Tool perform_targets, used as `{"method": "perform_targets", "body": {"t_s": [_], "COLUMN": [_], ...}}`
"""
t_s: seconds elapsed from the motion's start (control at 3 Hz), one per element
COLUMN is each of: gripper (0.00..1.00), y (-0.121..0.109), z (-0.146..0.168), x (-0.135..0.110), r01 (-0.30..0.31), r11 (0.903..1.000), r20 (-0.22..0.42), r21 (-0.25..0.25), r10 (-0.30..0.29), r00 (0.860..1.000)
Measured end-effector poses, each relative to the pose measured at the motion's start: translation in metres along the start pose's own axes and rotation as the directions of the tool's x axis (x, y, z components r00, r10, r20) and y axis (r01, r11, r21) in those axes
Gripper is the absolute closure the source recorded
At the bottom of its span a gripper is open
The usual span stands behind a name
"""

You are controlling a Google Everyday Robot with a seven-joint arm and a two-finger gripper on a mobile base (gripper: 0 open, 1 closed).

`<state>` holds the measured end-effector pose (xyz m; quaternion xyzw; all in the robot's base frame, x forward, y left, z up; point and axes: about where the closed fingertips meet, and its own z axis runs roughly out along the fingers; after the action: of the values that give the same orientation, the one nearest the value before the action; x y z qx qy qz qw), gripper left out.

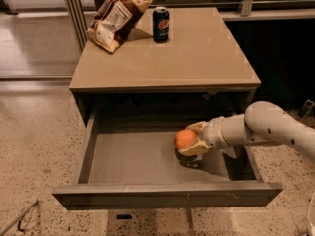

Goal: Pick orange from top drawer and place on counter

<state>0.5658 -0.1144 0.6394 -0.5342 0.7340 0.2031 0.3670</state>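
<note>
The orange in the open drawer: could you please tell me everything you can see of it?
The orange is small, round, smooth and bright orange. It is in the right half, as seen, of the open top drawer. The pincer, reaching in from the right, is shut on it, tan fingers on its far and near sides. A shadow lies beneath it; whether it touches the drawer floor I cannot tell.

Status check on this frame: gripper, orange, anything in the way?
Gripper in drawer, fingers closed on orange. Orange inside drawer's right half. Bag and can on counter's back part, off the path.
</note>
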Motion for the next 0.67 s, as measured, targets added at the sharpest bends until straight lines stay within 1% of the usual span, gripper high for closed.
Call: {"method": "perform_targets", "body": {"t_s": [0.33, 0.67], "gripper": [1.0, 1.0], "y": [0.0, -0.006], "z": [-0.03, -0.065], "x": [-0.043, -0.093], "r01": [0.037, 0.086], "r11": [0.998, 0.9941], "r20": [0.034, 0.043], "r21": [-0.052, -0.066], "r10": [-0.035, -0.083], "r00": [0.999, 0.996]}}
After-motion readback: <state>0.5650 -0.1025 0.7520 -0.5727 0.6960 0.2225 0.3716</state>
